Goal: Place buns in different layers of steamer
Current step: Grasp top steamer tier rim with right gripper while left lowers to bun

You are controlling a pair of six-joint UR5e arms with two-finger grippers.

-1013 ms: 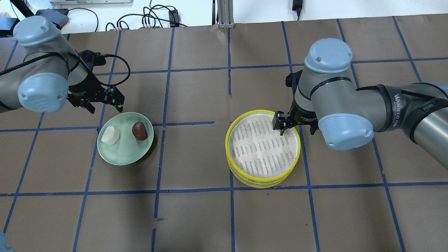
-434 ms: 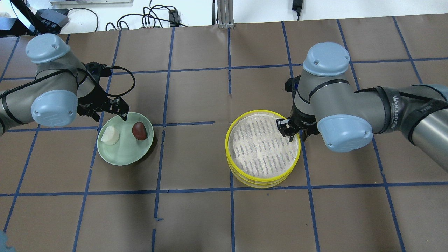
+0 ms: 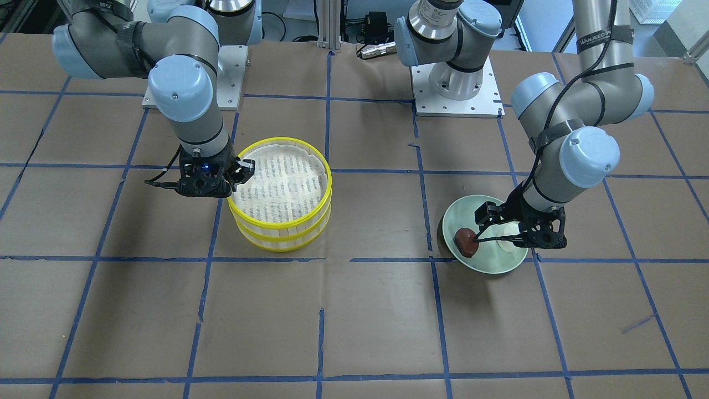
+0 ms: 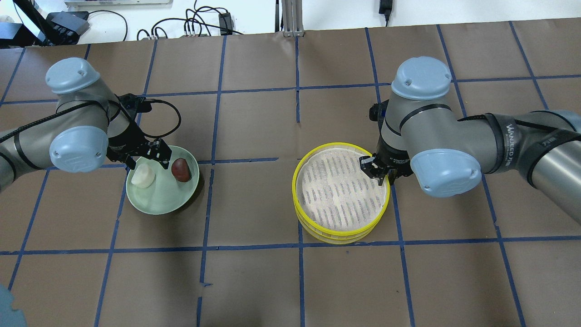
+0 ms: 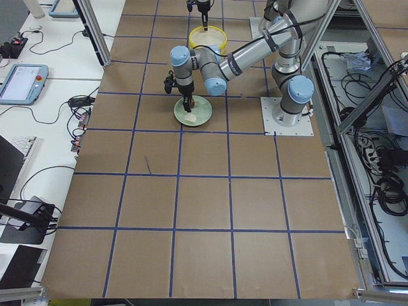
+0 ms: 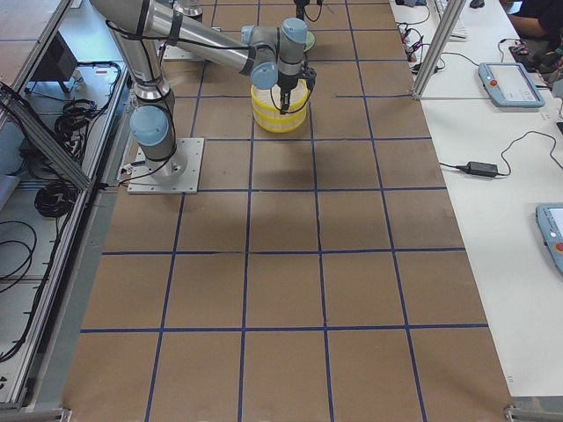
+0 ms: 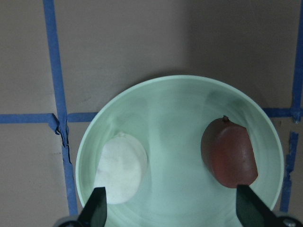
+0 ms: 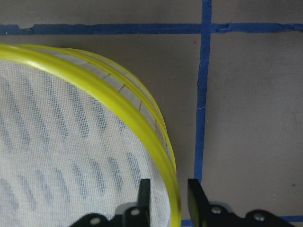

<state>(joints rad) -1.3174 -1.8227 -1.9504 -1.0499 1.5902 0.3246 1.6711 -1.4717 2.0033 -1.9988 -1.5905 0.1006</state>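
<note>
Jaws of right arm (image 4: 426,129) straddle top layer (image 4: 340,144) rim; sleeve (image 4: 511,141) reads WANJEED.

Left jaws wide apart, right jaws narrowly parted

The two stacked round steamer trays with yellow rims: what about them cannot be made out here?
Lower tray: its mesh floor is hidden in every view by the upper tray stacked on it.
Upper tray's rim: a stretch is covered by the right gripper in the overhead view.
Right wrist view: left and bottom edges cut off most of both trays.
Side views: trays too small for detail.
</note>
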